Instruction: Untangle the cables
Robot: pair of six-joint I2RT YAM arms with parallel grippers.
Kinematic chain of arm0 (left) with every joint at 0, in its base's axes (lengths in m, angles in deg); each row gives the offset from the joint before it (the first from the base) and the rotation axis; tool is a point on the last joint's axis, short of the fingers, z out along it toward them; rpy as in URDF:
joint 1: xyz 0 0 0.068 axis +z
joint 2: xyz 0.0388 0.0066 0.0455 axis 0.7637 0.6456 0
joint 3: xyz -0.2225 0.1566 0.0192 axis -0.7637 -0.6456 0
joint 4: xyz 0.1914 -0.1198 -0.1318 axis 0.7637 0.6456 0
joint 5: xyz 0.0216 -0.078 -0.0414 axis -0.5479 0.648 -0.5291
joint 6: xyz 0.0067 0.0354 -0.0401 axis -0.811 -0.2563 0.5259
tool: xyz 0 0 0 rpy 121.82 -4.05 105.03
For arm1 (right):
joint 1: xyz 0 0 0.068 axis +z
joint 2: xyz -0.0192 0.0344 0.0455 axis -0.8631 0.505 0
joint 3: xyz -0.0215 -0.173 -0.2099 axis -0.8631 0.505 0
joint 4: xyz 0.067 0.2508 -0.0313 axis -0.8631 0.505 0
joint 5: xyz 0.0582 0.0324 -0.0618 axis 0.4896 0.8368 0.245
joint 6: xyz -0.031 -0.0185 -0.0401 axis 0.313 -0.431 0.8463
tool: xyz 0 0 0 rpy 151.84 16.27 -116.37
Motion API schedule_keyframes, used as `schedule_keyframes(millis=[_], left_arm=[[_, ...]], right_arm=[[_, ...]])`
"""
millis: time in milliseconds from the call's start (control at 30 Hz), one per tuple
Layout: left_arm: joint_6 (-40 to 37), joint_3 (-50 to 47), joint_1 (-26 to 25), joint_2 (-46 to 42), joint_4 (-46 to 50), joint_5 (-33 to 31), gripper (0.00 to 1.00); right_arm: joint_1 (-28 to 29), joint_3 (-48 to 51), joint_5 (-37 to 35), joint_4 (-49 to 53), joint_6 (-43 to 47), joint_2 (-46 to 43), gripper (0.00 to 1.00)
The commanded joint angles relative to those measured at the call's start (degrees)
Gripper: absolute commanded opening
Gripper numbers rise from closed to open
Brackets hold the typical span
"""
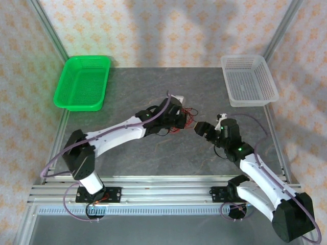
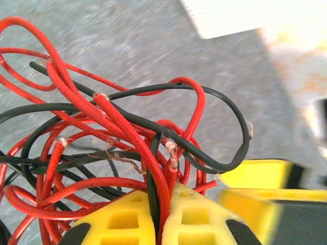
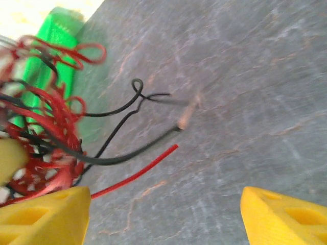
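A knot of thin red and black cables [image 1: 185, 116] sits at mid-table, partly hidden under the left arm's wrist. In the left wrist view the tangle [image 2: 112, 148] loops in front of my left gripper [image 2: 162, 206], whose yellow fingers [image 2: 122, 219] are shut on a red and a black strand. My right gripper [image 1: 200, 127] hangs just right of the bundle. Its yellow fingers [image 3: 46, 217] stand wide apart with bare table between them. Loose black and red cable ends [image 3: 153, 138] trail out of the bundle ahead of it.
A green basket [image 1: 82, 82] stands at the back left and a white mesh basket [image 1: 249, 80] at the back right. The grey table [image 1: 153, 158] ends at an aluminium rail along the near edge. Patterned walls close in the sides and back.
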State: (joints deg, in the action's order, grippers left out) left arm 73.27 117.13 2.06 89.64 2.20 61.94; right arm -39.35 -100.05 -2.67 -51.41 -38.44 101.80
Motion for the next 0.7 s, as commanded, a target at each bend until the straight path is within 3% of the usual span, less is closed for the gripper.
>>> schedule_keyframes(millis=[0, 200, 400, 567, 667], left_arm=[[-4.09, -4.81, 2.14, -2.85, -6.21, 11.3, 0.0], [-7.18, -10.65, 4.14, -6.25, -12.54, 19.57, 0.0], [-5.8, -11.22, 5.36, -6.06, -15.88, 23.87, 0.0], [-3.6, -12.7, 5.41, -6.63, -20.43, 26.18, 0.0], [-2.89, -14.09, 5.44, -7.22, -22.72, 27.54, 0.0]], right_arm=[[-0.36, 0.29, 8.37, -9.48, -0.5, -0.02, 0.77], [-0.36, 0.72, 14.88, -15.57, 2.55, 0.07, 0.77], [-0.36, 1.18, 15.68, -19.56, 2.55, 4.65, 0.75], [-0.36, 1.26, 15.53, -23.01, 2.27, 9.38, 0.66], [-0.36, 1.36, 16.11, -25.54, 1.68, 11.25, 0.53]])
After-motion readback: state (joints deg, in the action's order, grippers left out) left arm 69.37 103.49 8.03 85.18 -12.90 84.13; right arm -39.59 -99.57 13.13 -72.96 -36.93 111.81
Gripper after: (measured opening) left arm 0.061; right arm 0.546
